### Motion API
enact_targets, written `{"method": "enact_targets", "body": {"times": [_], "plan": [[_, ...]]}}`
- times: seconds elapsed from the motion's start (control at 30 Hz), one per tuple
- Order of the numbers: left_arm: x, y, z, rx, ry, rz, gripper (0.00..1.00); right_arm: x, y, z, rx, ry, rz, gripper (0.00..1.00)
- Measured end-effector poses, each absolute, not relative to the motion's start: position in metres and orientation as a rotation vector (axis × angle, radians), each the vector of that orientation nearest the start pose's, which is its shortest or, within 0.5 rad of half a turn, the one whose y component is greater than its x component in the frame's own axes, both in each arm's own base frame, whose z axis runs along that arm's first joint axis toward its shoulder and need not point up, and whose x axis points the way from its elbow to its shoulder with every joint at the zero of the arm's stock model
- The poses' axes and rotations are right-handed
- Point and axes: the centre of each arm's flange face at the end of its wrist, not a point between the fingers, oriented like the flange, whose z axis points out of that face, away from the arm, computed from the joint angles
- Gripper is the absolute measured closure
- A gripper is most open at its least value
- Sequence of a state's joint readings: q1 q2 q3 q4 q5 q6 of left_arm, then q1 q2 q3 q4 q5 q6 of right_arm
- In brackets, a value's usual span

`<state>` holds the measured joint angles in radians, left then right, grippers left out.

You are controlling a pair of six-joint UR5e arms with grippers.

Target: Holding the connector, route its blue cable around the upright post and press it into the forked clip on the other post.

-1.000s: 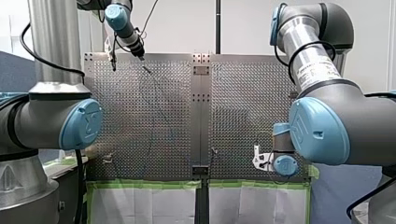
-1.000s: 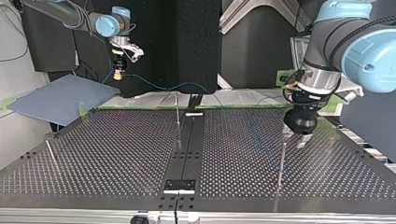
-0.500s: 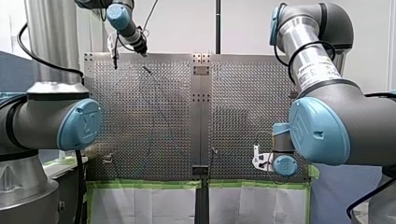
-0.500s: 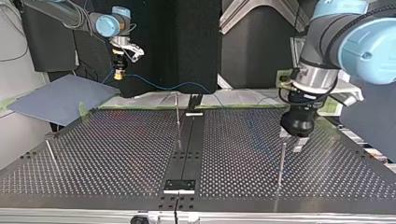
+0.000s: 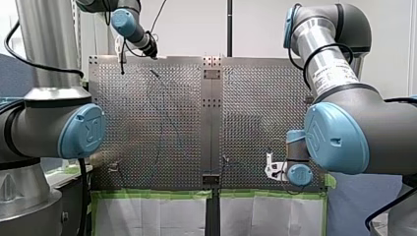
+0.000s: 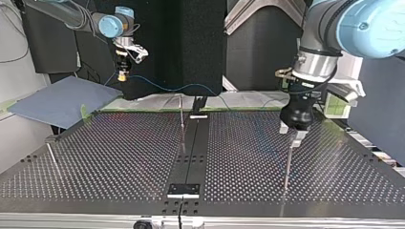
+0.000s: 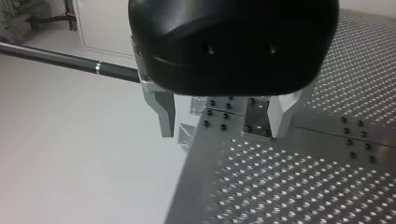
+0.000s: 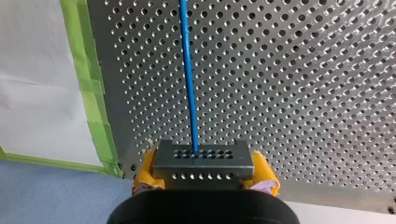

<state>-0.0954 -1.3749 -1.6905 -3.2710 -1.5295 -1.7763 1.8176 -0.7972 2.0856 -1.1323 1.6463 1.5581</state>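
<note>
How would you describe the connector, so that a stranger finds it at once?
Start at the perforated table, near its green-taped edge, where my right hand hangs. Between its yellow pads sits the connector: a grey block with rows of small holes, the only thing from which the blue cable comes out.

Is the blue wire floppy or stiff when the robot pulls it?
Probably floppy: in the top view the blue cable hangs in a loose, sagging curve. It likely weighs little, looking very thin beside the connector in my right pincer. Just ahead of that grip it runs straight, so it may be slightly springy.
</note>
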Motion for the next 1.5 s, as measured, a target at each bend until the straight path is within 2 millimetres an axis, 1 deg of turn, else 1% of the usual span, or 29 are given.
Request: {"method": "enact_targets", "body": {"times": [0.5, 0.6, 0.77, 0.93, 1.0, 1.07, 1.5], "plan": [[0.402, -0.19, 0.42, -0.023, 1.708, -0.208, 0.0, 0.242, -0.442, -0.028, 1.474, -1.215, 1.236, 1.0], [0.403, -0.194, 0.403, 0.005, 1.725, -0.205, 0.0, 0.242, -0.442, -0.028, 1.475, -1.216, 1.235, 1.0], [0.402, -0.197, 0.382, 0.03, 1.737, -0.206, 0.0, 0.242, -0.441, -0.03, 1.478, -1.217, 1.233, 1.0], [0.402, -0.204, 0.353, 0.084, 1.765, -0.204, 0.0, 0.241, -0.441, -0.031, 1.479, -1.22, 1.231, 1.0], [0.404, -0.205, 0.349, 0.1, 1.76, -0.197, 0.0, 0.241, -0.441, -0.031, 1.479, -1.22, 1.231, 1.0], [0.406, -0.206, 0.349, 0.108, 1.748, -0.192, 0.0, 0.241, -0.441, -0.032, 1.479, -1.221, 1.229, 1.0], [0.426, -0.207, 0.371, 0.161, 1.602, -0.131, 0.0, 0.237, -0.436, -0.046, 1.503, -1.238, 1.213, 1.0]]}}
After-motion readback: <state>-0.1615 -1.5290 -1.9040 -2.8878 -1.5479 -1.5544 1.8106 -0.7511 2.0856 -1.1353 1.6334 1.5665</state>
